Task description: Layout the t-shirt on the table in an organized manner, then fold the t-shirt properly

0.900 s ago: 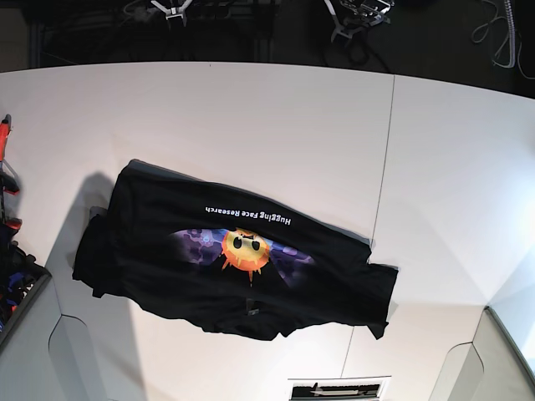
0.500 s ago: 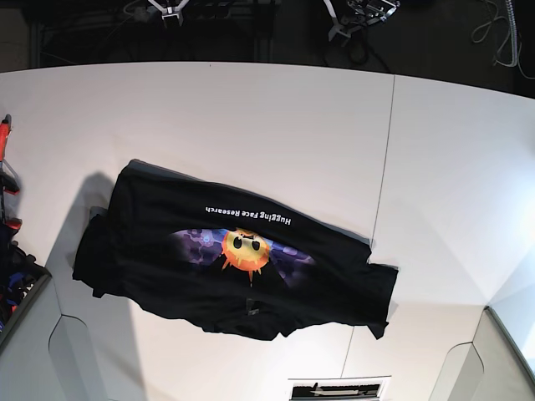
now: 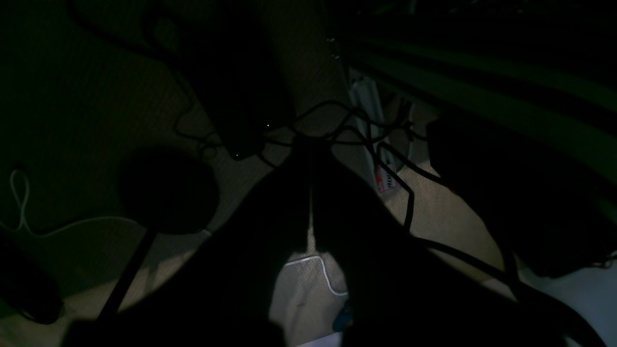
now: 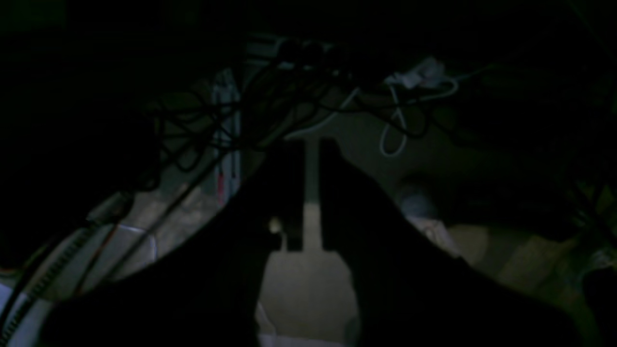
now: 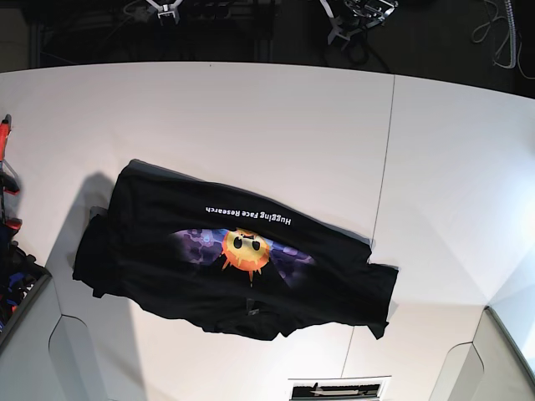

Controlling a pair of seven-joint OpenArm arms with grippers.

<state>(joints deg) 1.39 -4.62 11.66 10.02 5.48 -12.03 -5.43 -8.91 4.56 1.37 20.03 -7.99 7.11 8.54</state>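
Observation:
The black t-shirt [image 5: 242,251] lies spread on the white table [image 5: 251,109], tilted, with its orange sun-face print and white lettering facing up. Its left end is bunched and its lower hem is rumpled. Both arms are drawn back beyond the table's far edge, well away from the shirt. My left gripper [image 5: 347,18] [image 3: 308,143] hangs over the dim floor with its fingers pressed together and holds nothing. My right gripper [image 5: 167,10] [image 4: 311,143] is empty too, its fingers almost together with only a slim slit between them.
Orange and black tools [image 5: 7,167] sit at the table's left edge. A dark seam [image 5: 383,159] runs down the tabletop and under the shirt's right end. A slotted plate [image 5: 338,389] lies at the near edge. Cables [image 3: 385,144] and a power strip [image 3: 368,103] lie on the floor under the grippers.
The left gripper beyond the far edge has shifted slightly, and the right one has nearly closed its fingers. The t-shirt has not moved.

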